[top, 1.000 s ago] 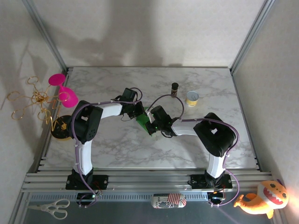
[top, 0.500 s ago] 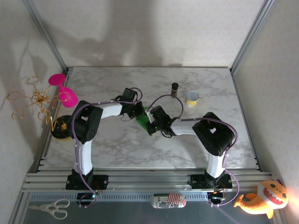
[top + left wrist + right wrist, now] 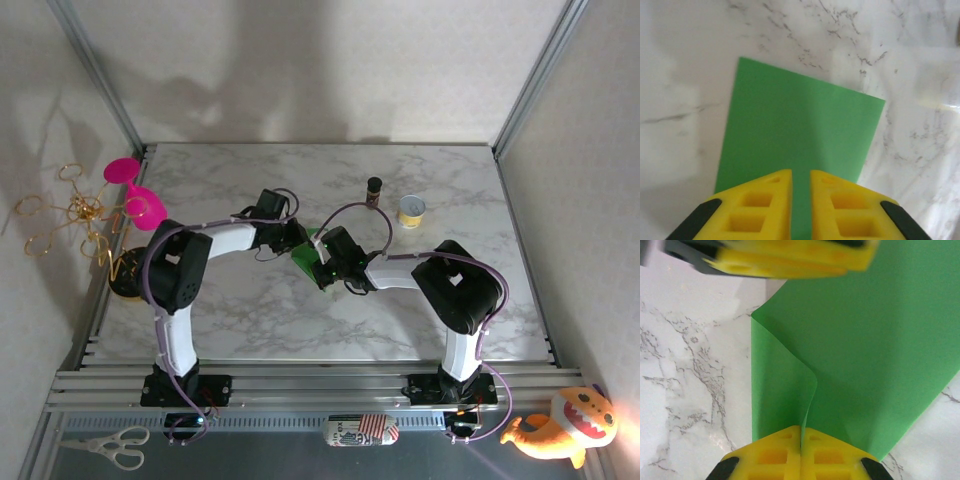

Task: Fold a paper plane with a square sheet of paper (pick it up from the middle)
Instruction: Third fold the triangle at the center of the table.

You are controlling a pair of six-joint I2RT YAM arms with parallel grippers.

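1. Sheet of paper (image 3: 800,130): bright green, lying at the middle of the marble table (image 3: 250,310), between the two grippers.
2. Left gripper (image 3: 801,176): jaws slightly parted, a narrow slit above the sheet's near edge.
3. Right gripper (image 3: 801,432): clamped tight on a raised fold of the sheet.

I am drawing the left arm (image 3: 225,238) slightly up and back from the sheet of paper (image 3: 303,260) and holding the right arm still. The right jaws are pinching its raised fold, and the left jaws are hovering slightly parted over its edge.
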